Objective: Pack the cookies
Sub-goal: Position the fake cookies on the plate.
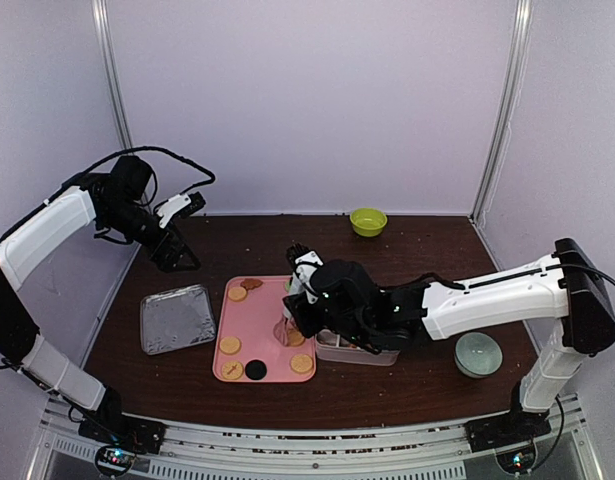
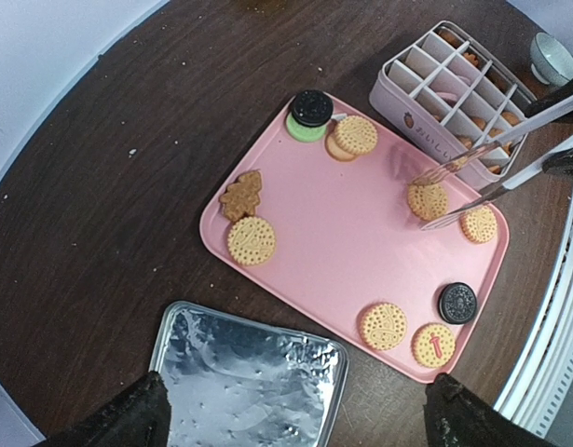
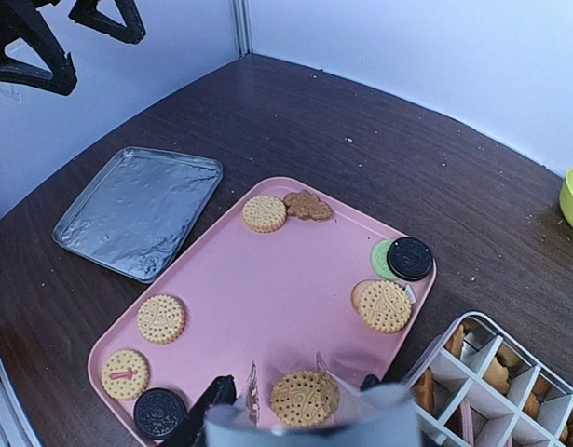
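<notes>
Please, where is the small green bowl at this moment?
In the top view the green bowl stands at the far edge of the table, slightly right of centre, near the back wall and well beyond the pink tray.

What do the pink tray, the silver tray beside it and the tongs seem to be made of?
The pink tray: probably plastic, matte, one even colour with a rounded moulded rim. The silver tray: metal, perhaps foil-lined, its shiny face crinkled and dimpled. The tongs: polished metal, thin bright arms that mirror the light.
</notes>
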You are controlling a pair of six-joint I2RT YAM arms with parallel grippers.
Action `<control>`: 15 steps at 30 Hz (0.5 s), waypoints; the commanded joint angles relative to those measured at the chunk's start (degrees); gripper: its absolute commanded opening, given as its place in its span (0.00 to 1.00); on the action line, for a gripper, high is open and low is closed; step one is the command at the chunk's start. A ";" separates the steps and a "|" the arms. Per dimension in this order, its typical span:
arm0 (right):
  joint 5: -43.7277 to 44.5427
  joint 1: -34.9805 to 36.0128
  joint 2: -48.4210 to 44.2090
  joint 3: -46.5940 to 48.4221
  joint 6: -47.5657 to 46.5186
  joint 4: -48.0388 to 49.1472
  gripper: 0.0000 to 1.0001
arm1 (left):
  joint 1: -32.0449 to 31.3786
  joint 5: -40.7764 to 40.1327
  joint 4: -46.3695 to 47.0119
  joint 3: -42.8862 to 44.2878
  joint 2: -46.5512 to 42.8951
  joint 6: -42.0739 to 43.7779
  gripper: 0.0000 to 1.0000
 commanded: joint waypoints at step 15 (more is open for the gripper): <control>4.78 1.03 -2.57 4.01 -3.26 -4.06 0.46 | 0.55 0.76 -0.50 0.21 -0.14 0.50 0.98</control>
